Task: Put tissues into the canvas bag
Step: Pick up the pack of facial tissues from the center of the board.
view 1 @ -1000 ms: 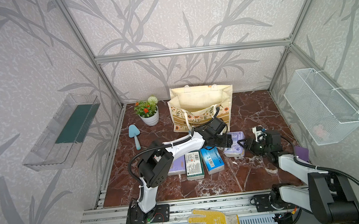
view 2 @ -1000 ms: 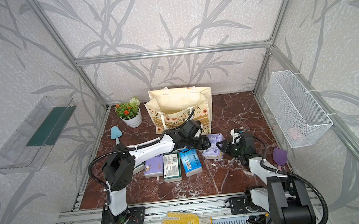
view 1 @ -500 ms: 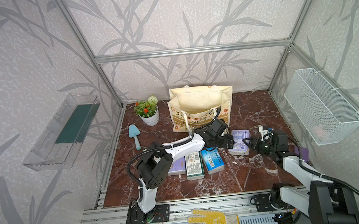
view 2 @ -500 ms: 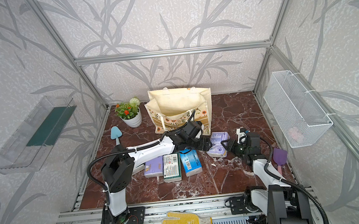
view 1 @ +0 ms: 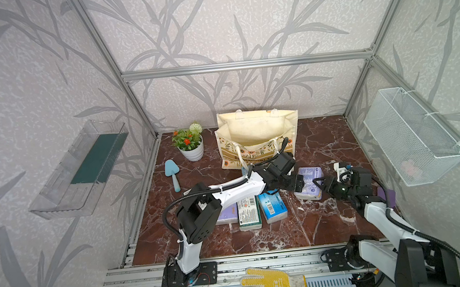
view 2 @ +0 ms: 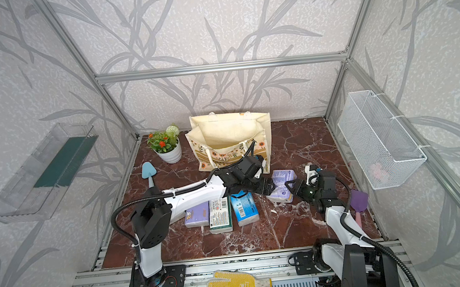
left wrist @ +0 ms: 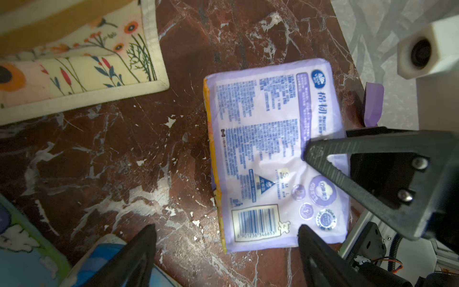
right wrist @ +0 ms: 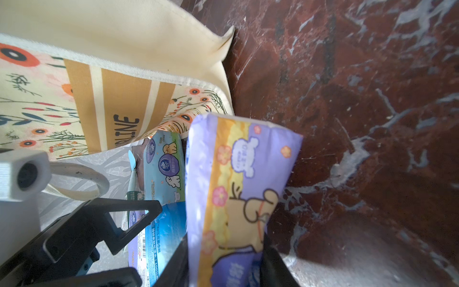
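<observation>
My right gripper (right wrist: 223, 268) is shut on one end of a lilac tissue pack (right wrist: 238, 186), low over the marble floor in front of the canvas bag's right corner. Both top views show this pack (view 1: 310, 182) (view 2: 283, 185) between the two grippers. My left gripper (left wrist: 226, 231) is open at its barcode end (left wrist: 258, 221) and grips nothing. The cream canvas bag (view 1: 257, 136) stands open at the back. A second lilac pack (view 1: 227, 216), a dark green pack (view 1: 248, 214) and a blue pack (view 1: 272, 209) lie in a row under the left arm.
A potted plant (view 1: 191, 145) and a blue trowel (view 1: 172, 172) sit left of the bag. A purple spatula (view 2: 359, 200) lies by the right arm. A white wire basket (view 1: 412, 138) hangs on the right wall and a clear shelf (view 1: 81, 170) on the left. A yellow glove (view 1: 271, 286) lies on the front rail.
The right gripper has drawn the lilac pack a little to the right and turned it. The left gripper has followed to the right, up to the pack's end.
</observation>
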